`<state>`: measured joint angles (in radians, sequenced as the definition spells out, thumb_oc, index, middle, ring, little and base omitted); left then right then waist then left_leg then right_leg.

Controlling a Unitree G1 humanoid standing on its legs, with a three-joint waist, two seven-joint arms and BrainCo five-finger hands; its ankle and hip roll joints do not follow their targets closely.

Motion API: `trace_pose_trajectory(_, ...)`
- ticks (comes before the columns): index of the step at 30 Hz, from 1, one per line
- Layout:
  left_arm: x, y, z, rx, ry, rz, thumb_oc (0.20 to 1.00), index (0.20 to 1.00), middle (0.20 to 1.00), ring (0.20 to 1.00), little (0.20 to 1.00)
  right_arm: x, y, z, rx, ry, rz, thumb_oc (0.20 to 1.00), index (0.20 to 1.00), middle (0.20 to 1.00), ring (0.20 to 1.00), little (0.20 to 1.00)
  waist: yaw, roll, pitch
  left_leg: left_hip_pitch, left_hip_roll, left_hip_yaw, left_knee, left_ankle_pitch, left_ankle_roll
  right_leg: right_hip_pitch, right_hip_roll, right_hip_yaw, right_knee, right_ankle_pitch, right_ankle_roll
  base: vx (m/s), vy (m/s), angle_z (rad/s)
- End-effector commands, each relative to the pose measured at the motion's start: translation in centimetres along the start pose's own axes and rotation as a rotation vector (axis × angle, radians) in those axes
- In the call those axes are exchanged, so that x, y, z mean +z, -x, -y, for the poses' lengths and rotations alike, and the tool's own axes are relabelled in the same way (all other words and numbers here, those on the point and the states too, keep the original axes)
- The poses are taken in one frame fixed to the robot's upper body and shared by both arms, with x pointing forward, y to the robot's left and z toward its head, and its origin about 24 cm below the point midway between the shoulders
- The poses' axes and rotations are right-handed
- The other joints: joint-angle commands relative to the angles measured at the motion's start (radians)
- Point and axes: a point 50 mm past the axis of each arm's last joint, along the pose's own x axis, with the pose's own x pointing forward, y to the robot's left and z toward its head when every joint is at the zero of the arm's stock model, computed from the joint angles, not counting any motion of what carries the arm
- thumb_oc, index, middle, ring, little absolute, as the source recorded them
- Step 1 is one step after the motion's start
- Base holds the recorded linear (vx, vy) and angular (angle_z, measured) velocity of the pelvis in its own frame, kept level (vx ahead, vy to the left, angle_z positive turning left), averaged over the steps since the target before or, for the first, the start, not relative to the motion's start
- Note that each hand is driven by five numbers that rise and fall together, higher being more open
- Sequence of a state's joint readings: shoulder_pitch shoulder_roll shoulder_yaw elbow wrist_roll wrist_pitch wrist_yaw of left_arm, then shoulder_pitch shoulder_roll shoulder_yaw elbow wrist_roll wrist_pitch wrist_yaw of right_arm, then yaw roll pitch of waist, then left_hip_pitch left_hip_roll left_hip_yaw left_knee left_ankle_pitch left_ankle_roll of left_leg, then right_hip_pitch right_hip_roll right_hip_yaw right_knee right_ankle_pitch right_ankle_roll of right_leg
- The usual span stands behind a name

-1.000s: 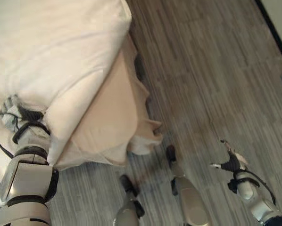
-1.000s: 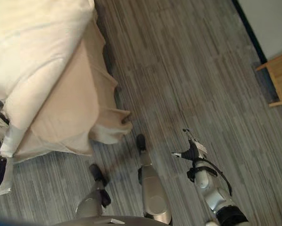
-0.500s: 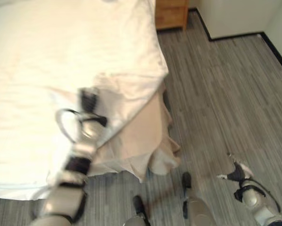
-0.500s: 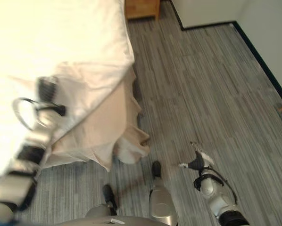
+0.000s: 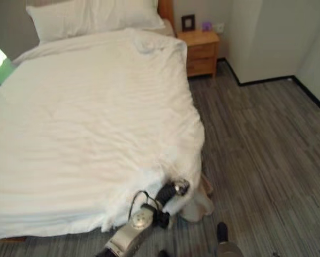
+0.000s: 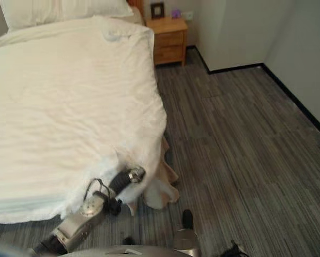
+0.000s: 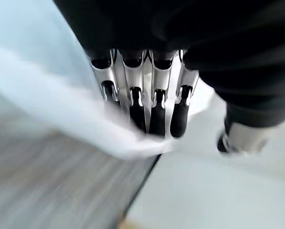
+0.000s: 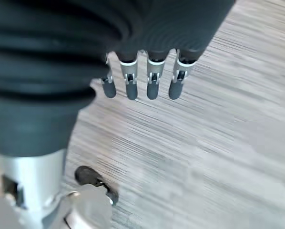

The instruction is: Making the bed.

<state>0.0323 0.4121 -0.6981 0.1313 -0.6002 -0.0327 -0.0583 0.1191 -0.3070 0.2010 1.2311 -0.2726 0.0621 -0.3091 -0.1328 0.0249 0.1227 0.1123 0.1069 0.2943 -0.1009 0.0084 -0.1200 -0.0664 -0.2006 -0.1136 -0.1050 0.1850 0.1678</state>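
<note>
1. Left hand (image 5: 177, 188): reaches to the near right corner of the bed; in the head views its fingers are buried in white cloth there. In its wrist view the fingers (image 7: 152, 112) are bent down, dark tips against a fold of the white duvet (image 7: 76, 119); whether they actually pinch the cloth cannot be told, as the fabric is smeared and the thumb is not clear.
2. Right hand (image 8: 147, 76): shown in its own wrist view above the grey floor (image 8: 204, 143), fingers hanging loosely extended, holding nothing.
3. Duvet (image 5: 85, 123): white, soft, faintly striped with shallow creases, spread over nearly the whole mattress; bunched and rumpled at the near right corner around the left hand.
4. Beige bed skirt (image 6: 168, 171): hangs in folds below that corner; its lower edge hangs above the floor.
5. Pillows (image 5: 90, 13): white, at the headboard end, partly cut off by the frame edge.
6. Wooden nightstand (image 5: 202, 51): beside the head of the bed, box-shaped with drawers; small items on top too small to identify.
7. Floor: grey, streaked planks.
</note>
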Motion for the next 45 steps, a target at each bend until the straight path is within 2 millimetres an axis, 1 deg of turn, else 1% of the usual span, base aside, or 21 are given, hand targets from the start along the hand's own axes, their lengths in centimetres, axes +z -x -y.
trace_pose_trajectory(1,3.8,-0.7,3.5,-0.248,0.087,0.161,1.000,1.000,1.000,1.000,1.000,-1.4,-0.4,1.0,0.017,0.005,-0.110,1.000,1.000,1.000,1.000,1.000,-0.015,0.008,0.044,0.019,0.009,-0.025,0.014,-0.061,0.024,0.090,-0.052,0.031,0.018,-0.135,0.057,0.01,-0.006,-0.08)
trace_pose_trajectory(4,5.3,-1.1,5.6,-0.373,0.107,0.198,1.000,1.000,1.000,1.000,1.000,-3.0,-0.4,1.7,0.009,0.019,-0.171,1.000,1.000,1.000,1.000,1.000,-0.029,0.014,0.046,0.036,0.006,-0.032,0.014,-0.065,0.023,0.112,-0.055,0.032,0.021,-0.144,0.057,0.00,-0.002,0.01)
trace_pose_trajectory(6,10.1,-1.5,8.7,-0.542,0.104,0.356,1.000,1.000,1.000,1.000,1.000,-4.2,-0.7,4.2,-0.062,0.015,-0.232,1.000,1.000,1.000,1.000,1.000,-0.045,0.016,0.036,0.045,0.002,-0.043,0.014,-0.066,0.024,0.130,-0.056,0.037,0.021,-0.151,0.058,-0.02,-0.015,0.06)
trace_pose_trajectory(8,11.7,-1.5,9.3,-0.574,0.110,0.415,1.000,1.000,1.000,1.000,1.000,-4.1,-0.9,5.4,-0.099,0.006,-0.234,1.000,1.000,1.000,1.000,1.000,-0.047,0.017,0.036,0.047,0.001,-0.045,0.014,-0.067,0.025,0.130,-0.055,0.039,0.021,-0.152,0.057,-0.04,-0.006,0.03)
trace_pose_trajectory(9,15.0,-1.2,10.1,-0.618,0.124,0.536,1.000,1.000,1.000,1.000,1.000,-3.6,-1.4,8.7,-0.202,0.002,-0.222,1.000,1.000,1.000,1.000,1.000,-0.047,0.018,0.035,0.049,-0.002,-0.048,0.014,-0.065,0.027,0.126,-0.054,0.044,0.021,-0.150,0.057,-0.06,-0.001,-0.06)
trace_pose_trajectory(11,16.3,-1.1,10.2,-0.615,0.123,0.586,1.000,1.000,1.000,1.000,1.000,-3.2,-1.5,9.9,-0.239,0.002,-0.212,1.000,1.000,1.000,1.000,1.000,-0.045,0.018,0.035,0.051,-0.003,-0.047,0.014,-0.065,0.027,0.127,-0.052,0.045,0.021,-0.149,0.057,-0.03,-0.003,-0.05)
trace_pose_trajectory(14,20.9,0.3,8.5,-0.489,0.044,0.817,1.000,1.000,1.000,1.000,1.000,-1.7,-1.6,14.9,-0.408,0.021,-0.150,1.000,1.000,1.000,1.000,1.000,-0.028,0.008,0.027,0.061,-0.004,-0.046,0.014,-0.063,0.024,0.140,-0.048,0.043,0.019,-0.148,0.055,0.00,-0.011,-0.06)
trace_pose_trajectory(17,22.2,0.7,6.3,-0.335,0.013,0.901,1.000,1.000,1.000,1.000,1.000,-0.3,-1.4,17.3,-0.498,0.020,-0.081,1.000,1.000,1.000,1.000,1.000,-0.015,0.000,0.017,0.062,-0.001,-0.049,0.014,-0.060,0.020,0.151,-0.045,0.037,0.018,-0.152,0.053,0.03,-0.038,0.03)
trace_pose_trajectory(18,22.5,1.1,3.4,-0.141,-0.056,0.938,1.000,1.000,1.000,1.000,1.000,0.0,-0.7,21.4,-0.611,-0.018,-0.041,1.000,1.000,1.000,1.000,1.000,0.005,-0.012,0.009,0.061,0.003,-0.056,0.014,-0.055,0.014,0.161,-0.040,0.027,0.018,-0.155,0.050,0.02,-0.035,-0.06)
trace_pose_trajectory(19,22.5,1.1,3.4,-0.139,-0.056,0.939,1.000,1.000,1.000,1.000,1.000,0.0,-0.6,21.5,-0.612,-0.017,-0.040,0.730,0.730,0.730,0.730,0.730,0.003,-0.011,0.009,0.061,0.003,-0.057,0.014,-0.055,0.014,0.162,-0.040,0.026,0.018,-0.155,0.050,0.03,-0.072,0.06)
trace_pose_trajectory(20,21.9,2.4,-0.1,0.103,-0.188,0.953,1.000,1.000,1.000,1.000,1.000,2.1,0.0,23.9,-0.693,-0.011,0.056,0.200,0.200,0.200,0.200,0.200,0.022,-0.023,0.004,0.060,0.007,-0.062,0.014,-0.050,0.009,0.168,-0.037,0.014,0.018,-0.155,0.047,0.04,-0.047,0.27)
trace_pose_trajectory(21,20.5,4.3,-4.0,0.353,-0.257,0.933,1.000,1.000,1.000,1.000,1.000,5.8,1.5,26.0,-0.795,-0.005,0.257,0.200,0.200,0.200,0.200,0.200,0.036,-0.029,0.003,0.064,0.011,-0.061,0.014,-0.052,0.008,0.173,-0.039,0.006,0.018,-0.157,0.047,0.03,-0.050,0.37)
trace_pose_trajectory(23,20.5,4.4,-4.0,0.354,-0.257,0.932,1.000,1.000,1.000,1.000,1.000,5.8,1.5,26.0,-0.794,-0.004,0.257,0.200,0.200,0.200,0.200,0.200,0.035,-0.029,-0.002,0.057,0.011,-0.061,0.014,-0.047,0.008,0.166,-0.039,0.007,0.018,-0.153,0.046,0.02,-0.005,0.13)
trace_pose_trajectory(24,17.9,6.2,-7.6,0.613,-0.256,0.862,1.000,1.000,1.000,1.000,1.000,11.4,5.4,28.0,-0.925,-0.040,0.579,0.200,0.200,0.200,0.200,0.200,0.044,-0.034,-0.005,0.061,0.014,-0.060,0.014,-0.052,0.012,0.170,-0.043,-0.002,0.018,-0.154,0.047,0.04,0.014,-0.15)
trace_pose_trajectory(25,16.6,6.8,-9.0,0.712,-0.242,0.821,1.000,1.000,1.000,1.000,1.000,13.3,7.4,28.2,-0.968,-0.065,0.711,0.200,0.200,0.200,0.200,0.200,0.046,-0.034,-0.006,0.061,0.015,-0.060,0.014,-0.054,0.014,0.170,-0.044,-0.005,0.018,-0.153,0.047,0.04,0.017,0.18)
trace_pose_trajectory(26,14.1,8.1,-11.2,0.888,-0.246,0.724,1.000,1.000,1.000,1.000,1.000,15.6,10.2,27.5,-0.980,-0.188,0.905,0.200,0.200,0.200,0.200,0.200,0.061,-0.033,-0.010,0.052,0.016,-0.067,0.014,-0.050,0.017,0.164,-0.046,-0.014,0.018,-0.145,0.043,0.01,0.010,0.22)
trace_pose_trajectory(31,7.6,10.4,-14.2,1.127,-0.170,0.469,1.000,1.000,1.000,1.000,1.000,20.0,13.6,23.3,-0.686,-0.533,1.234,0.200,0.200,0.200,0.200,0.200,0.115,-0.042,-0.014,0.033,0.018,-0.089,0.014,-0.044,0.018,0.165,-0.051,-0.044,0.019,-0.142,0.040,0.01,0.008,0.19)
trace_pose_trajectory(35,3.9,11.1,-15.0,1.198,-0.086,0.328,1.000,1.000,1.000,1.000,1.000,21.6,13.4,20.6,-0.414,-0.775,1.295,0.200,0.200,0.200,0.200,0.200,0.154,-0.048,-0.009,0.015,0.014,-0.117,0.014,-0.039,0.017,0.172,-0.057,-0.077,0.019,-0.143,0.040,-0.01,0.025,0.53)
trace_pose_trajectory(38,1.5,10.4,-14.6,1.165,-0.026,0.224,1.000,1.000,1.000,1.000,1.000,22.6,12.9,18.8,-0.173,-1.072,1.291,0.200,0.200,0.200,0.200,0.200,0.240,-0.050,-0.002,-0.024,0.007,-0.179,0.014,-0.028,0.013,0.183,-0.066,-0.151,0.019,-0.139,0.046,-0.01,0.033,0.23)
trace_pose_trajectory(43,-0.7,9.5,-13.5,1.066,-0.006,0.115,1.000,1.000,1.000,1.000,1.000,22.4,11.5,17.8,-0.029,-1.249,1.230,0.200,0.200,0.200,0.200,0.200,0.325,-0.054,-0.005,-0.067,0.002,-0.244,0.014,-0.017,0.008,0.197,-0.070,-0.234,0.018,-0.138,0.054,-0.02,0.026,0.67)
trace_pose_trajectory(45,-3.5,9.8,-12.7,1.019,0.061,0.012,1.000,1.000,1.000,1.000,1.000,22.9,11.6,17.2,0.093,-1.298,1.253,0.200,0.200,0.200,0.200,0.200,0.380,-0.057,-0.007,-0.090,-0.005,-0.281,0.014,-0.008,0.006,0.206,-0.069,-0.271,0.018,-0.141,0.055,-0.02,-0.001,0.43)
